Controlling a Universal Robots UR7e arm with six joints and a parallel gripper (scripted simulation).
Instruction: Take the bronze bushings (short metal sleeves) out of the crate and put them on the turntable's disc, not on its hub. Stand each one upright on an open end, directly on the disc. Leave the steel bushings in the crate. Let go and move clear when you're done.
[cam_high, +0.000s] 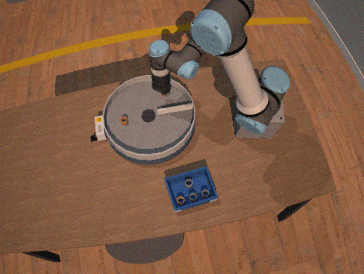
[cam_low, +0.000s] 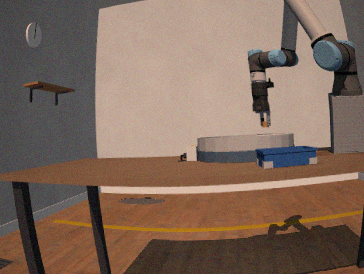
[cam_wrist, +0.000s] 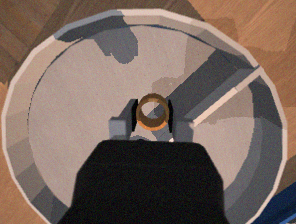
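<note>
My gripper (cam_high: 165, 94) (cam_low: 265, 120) (cam_wrist: 152, 109) is shut on a bronze bushing (cam_wrist: 152, 126), which it holds with its open end up, above the back part of the turntable's disc (cam_high: 132, 137) (cam_wrist: 75, 100). Another bronze bushing (cam_high: 124, 118) is on the disc, left of the dark hub (cam_high: 148, 115), and appears upright. The blue crate (cam_high: 168, 191) (cam_low: 287, 158) stands in front of the turntable. In it, a bronze bushing (cam_high: 180, 200) is at the front left, and three steel bushings (cam_high: 188, 183) (cam_high: 193, 196) (cam_high: 205, 193) are beside and behind it.
A pale bar (cam_high: 175, 108) (cam_wrist: 225, 104) runs across the disc from near the hub to the rim. The turntable's raised wall (cam_low: 245, 142) surrounds the disc. A small white box (cam_high: 100, 128) sits at the turntable's left side. The arm's base is at the right.
</note>
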